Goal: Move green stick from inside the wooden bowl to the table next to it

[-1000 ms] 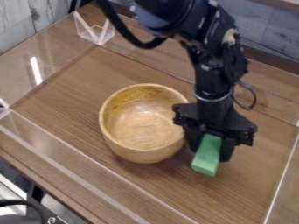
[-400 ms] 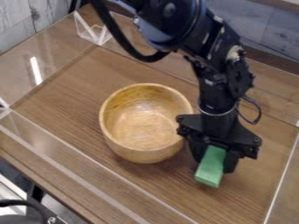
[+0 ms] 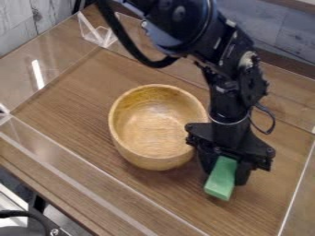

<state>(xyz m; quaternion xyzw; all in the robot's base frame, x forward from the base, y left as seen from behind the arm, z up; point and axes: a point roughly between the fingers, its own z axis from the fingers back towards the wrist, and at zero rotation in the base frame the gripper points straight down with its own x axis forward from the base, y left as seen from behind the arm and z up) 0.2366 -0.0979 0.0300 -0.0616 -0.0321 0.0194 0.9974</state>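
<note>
The green stick [image 3: 222, 180] is a small bright green block held at its upper end between the fingers of my gripper [image 3: 227, 161], which is shut on it. Its lower end is at or just above the table [image 3: 99, 92], right of the wooden bowl [image 3: 154, 127]; I cannot tell if it touches. The round tan bowl sits left of the gripper, its hollow empty. The black arm comes down from the upper middle, and the gripper's left side stands close against the bowl's right rim.
Clear acrylic walls run along the table edges: a left wall [image 3: 31, 69], a front wall [image 3: 87, 184] and a right wall [image 3: 299, 198]. Bare tabletop lies left of and behind the bowl. A cable [image 3: 25, 221] shows at the bottom left corner.
The gripper has carried the green stick a little to the right and lower. The bowl has shifted slightly right. The grip has stayed shut.
</note>
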